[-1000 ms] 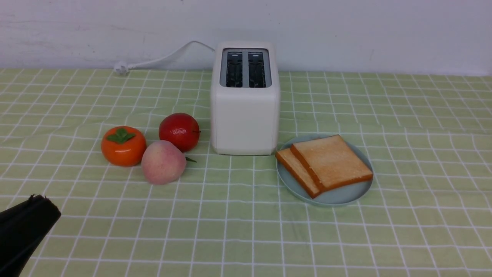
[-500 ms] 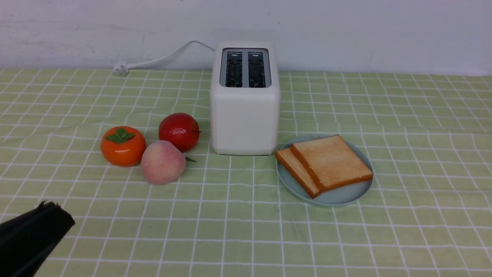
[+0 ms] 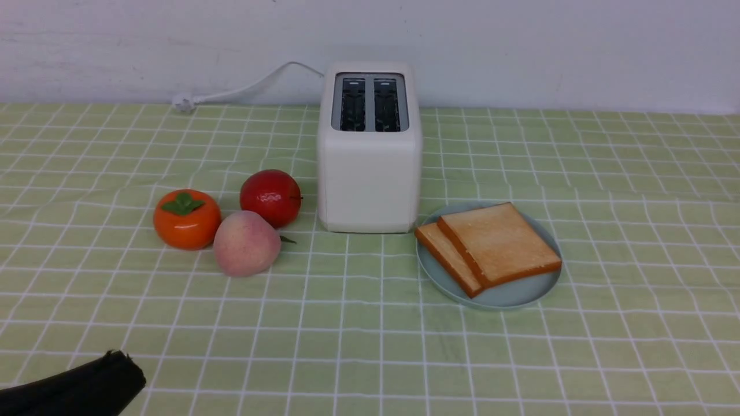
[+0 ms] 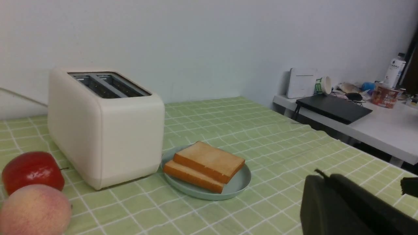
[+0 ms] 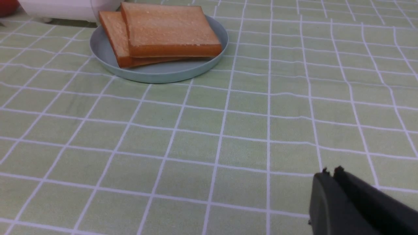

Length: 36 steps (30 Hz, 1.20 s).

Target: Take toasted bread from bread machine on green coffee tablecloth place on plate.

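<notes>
The white bread machine [image 3: 369, 150] stands at the back middle of the green coffee tablecloth [image 3: 370, 329], both slots empty. Two slices of toasted bread [image 3: 497, 242] lie overlapped on the pale blue-green plate [image 3: 514, 294], just right of the machine. They also show in the left wrist view [image 4: 209, 160] and the right wrist view [image 5: 166, 26]. My left gripper [image 3: 124, 364] is shut and empty, high above the table at the front left, far from the plate. My right gripper [image 5: 329, 170] is shut and empty, over bare cloth well short of the plate [image 5: 156, 76]; it is out of the front view.
An orange persimmon [image 3: 186, 219], a red apple [image 3: 270, 197] and a peach [image 3: 247, 242] sit left of the machine. Its white cord [image 3: 243, 86] runs back left to a plug [image 3: 184, 103]. A side desk with a laptop [image 4: 333, 107] lies beyond the cloth's right edge.
My left gripper has slid right and lower along the front left corner of the front view. The toast, plate, machine and fruit have not moved.
</notes>
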Tool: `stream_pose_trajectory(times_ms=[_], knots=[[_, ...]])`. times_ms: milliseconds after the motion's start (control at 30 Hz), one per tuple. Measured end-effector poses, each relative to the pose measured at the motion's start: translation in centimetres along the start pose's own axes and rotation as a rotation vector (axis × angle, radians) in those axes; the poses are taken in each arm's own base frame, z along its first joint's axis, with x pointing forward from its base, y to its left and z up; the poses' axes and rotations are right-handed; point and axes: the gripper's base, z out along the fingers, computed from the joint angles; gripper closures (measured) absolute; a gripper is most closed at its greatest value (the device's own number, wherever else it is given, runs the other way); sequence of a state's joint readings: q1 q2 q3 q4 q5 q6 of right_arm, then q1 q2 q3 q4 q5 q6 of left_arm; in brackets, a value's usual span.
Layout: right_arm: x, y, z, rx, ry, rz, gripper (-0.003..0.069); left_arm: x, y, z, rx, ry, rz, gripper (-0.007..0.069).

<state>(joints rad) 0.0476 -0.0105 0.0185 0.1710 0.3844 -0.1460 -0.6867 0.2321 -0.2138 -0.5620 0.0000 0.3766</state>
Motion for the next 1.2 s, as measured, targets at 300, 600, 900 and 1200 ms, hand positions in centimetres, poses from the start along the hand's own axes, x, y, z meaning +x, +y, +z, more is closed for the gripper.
stream_pose_trajectory(times_ms=[300, 600, 900, 1200], knots=[[0.0, 0.0, 0.0, 0.0, 0.0, 0.0, 0.0627, 2.0, 2.5, -1.6, -0.384, 0.055, -0.041, 0.0638], [0.0, 0.0, 0.0, 0.0, 0.002, 0.0, 0.0617, 6.4, 4.1, -3.3, -0.622, 0.053, -0.073, 0.0638], [0.0, 0.0, 0.0, 0.0, 0.002, 0.0, 0.0606, 9.3, 4.3, -3.4, -0.629, 0.243, -0.144, 0.0638], [0.0, 0.0, 0.0, 0.0, 0.002, -0.001, 0.0595, 9.3, 4.3, -3.4, -0.629, 0.243, -0.144, 0.0638]])
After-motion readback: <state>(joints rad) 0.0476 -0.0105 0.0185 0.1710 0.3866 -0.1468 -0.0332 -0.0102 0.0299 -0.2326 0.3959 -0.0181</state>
